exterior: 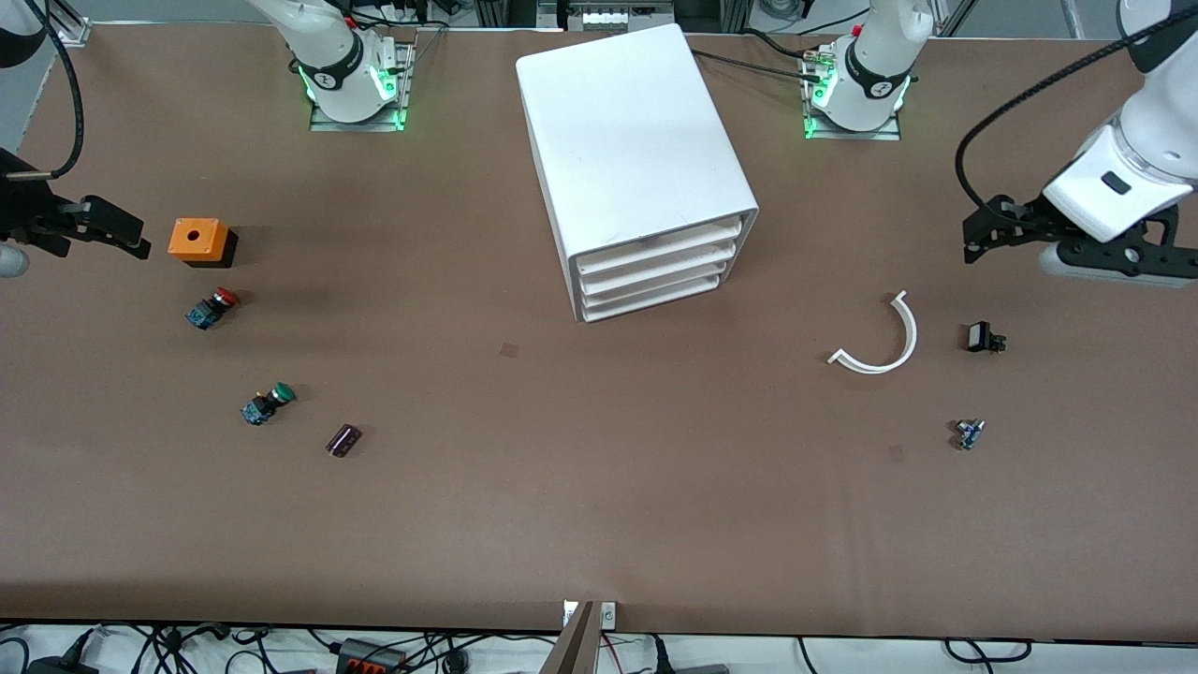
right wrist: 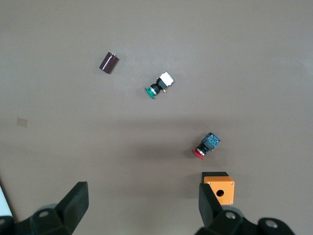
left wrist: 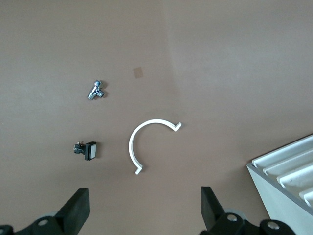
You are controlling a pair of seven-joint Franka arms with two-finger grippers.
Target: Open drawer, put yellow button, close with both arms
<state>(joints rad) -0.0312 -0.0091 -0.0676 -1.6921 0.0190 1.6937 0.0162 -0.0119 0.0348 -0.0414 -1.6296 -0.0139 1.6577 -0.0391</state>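
So both arms are just hanging out at the ends of the tabletop [exterior: 562, 487] right now, neither one touching anything. The left gripper [exterior: 978, 234] [left wrist: 144, 210] is hovering over the left arm's end with its jaws spread wide apart and nothing between them. Its wrist view is looking down on a white curved plastic piece [exterior: 884, 342] [left wrist: 142, 142], a small black part [exterior: 983, 338] [left wrist: 87, 150] and a tiny metal fitting [exterior: 969, 433] [left wrist: 96, 90]. All three are lying apart from each other, with the fitting sitting nearest the front camera. The right gripper [exterior: 131, 234] [right wrist: 142, 208] is floating over the right arm's end, jaws also wide apart and holding nothing, just beside an orange box [exterior: 197, 240] [right wrist: 219, 188] with a round hole in its top. A red-capped button [exterior: 212, 308] [right wrist: 206, 146] is lying on its side close to that box, a bit nearer the front camera. A green-capped button [exterior: 268, 403] [right wrist: 159, 85] is lying nearer the camera again, with a dark little cylinder [exterior: 343, 439] [right wrist: 109, 62] beside it. The white cabinet [exterior: 636, 140] [left wrist: 288, 176] is sitting between the two arm bases in the middle of the tabletop. Its drawer [exterior: 660, 245], the top tray, is sitting pushed in flush with the trays under it, well apart from both grippers.
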